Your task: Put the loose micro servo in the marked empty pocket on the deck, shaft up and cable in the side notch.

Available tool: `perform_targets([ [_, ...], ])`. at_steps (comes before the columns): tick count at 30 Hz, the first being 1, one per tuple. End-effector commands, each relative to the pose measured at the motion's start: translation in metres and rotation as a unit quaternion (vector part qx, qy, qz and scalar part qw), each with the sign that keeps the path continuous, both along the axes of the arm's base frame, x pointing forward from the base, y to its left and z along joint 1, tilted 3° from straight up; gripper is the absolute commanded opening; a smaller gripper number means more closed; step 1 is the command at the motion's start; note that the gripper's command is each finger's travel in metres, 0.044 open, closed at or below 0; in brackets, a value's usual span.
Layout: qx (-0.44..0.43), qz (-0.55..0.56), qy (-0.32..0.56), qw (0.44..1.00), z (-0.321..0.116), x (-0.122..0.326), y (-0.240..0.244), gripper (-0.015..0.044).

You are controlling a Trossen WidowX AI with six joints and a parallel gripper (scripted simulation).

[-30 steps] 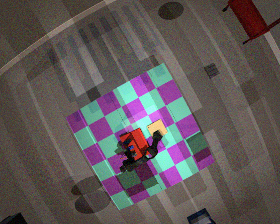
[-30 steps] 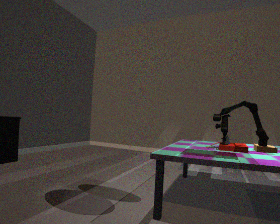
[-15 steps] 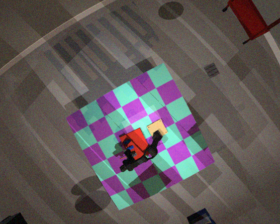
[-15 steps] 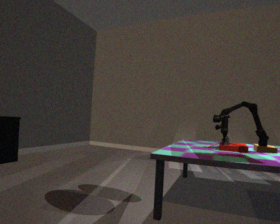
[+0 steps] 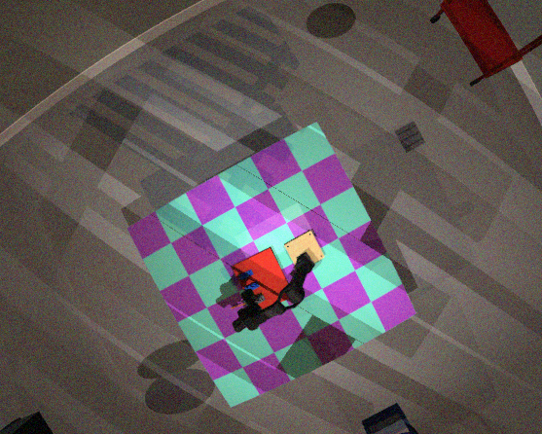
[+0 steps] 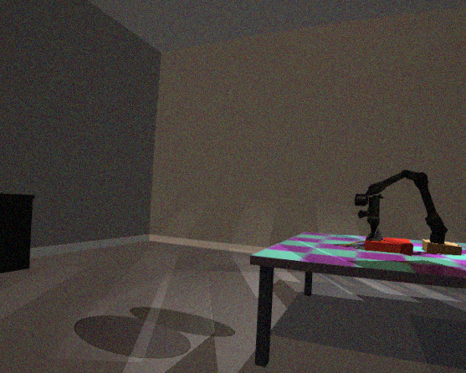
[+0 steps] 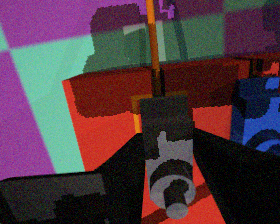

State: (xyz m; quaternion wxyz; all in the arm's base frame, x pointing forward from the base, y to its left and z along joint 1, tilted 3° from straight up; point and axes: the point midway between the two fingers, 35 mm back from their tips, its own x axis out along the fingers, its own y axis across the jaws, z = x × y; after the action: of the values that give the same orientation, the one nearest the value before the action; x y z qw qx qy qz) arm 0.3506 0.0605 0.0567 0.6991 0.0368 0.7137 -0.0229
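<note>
my black parallel-jaw gripper (image 7: 167, 165) is closed on the loose micro servo (image 7: 166, 145), a dark grey block with a lighter grey round hub and stubby output shaft. the two black fingers press on its sides, and the shaft end faces the wrist camera. the servo hangs over the flat red robot deck (image 7: 106, 135), right above a pocket outlined in orange (image 7: 137, 112); in the wrist view the servo covers most of that outline, and i cannot tell whether its lower end is already inside the pocket or only just over it. its thin orange cable (image 7: 153, 40) runs straight away from the servo, across the far edge of the deck and out over the purple and teal checkered table top (image 7: 36, 65).

just to one side, a blue micro servo (image 7: 258, 117) with a round hub sits in the deck, close to my finger but apart from it.

from the side, my black arm (image 6: 419, 196) arches up from a tan base plate (image 6: 442, 247) and drops the gripper (image 6: 374, 236) straight down onto the near end of the deck (image 6: 389, 245). from overhead, the gripper (image 5: 250, 298) stands over the deck's (image 5: 261, 270) lower corner, the base plate (image 5: 304, 249) just beside the deck.
</note>
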Motion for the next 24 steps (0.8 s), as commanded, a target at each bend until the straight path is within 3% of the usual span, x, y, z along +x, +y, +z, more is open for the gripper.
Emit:
perform_targets([
  [1,-0.001,0.001,0.000,1.000,-0.004,0.000,0.000,0.0000],
  [24,-0.001,0.001,0.000,1.000,-0.022,-0.001,0.000,0.0000],
])
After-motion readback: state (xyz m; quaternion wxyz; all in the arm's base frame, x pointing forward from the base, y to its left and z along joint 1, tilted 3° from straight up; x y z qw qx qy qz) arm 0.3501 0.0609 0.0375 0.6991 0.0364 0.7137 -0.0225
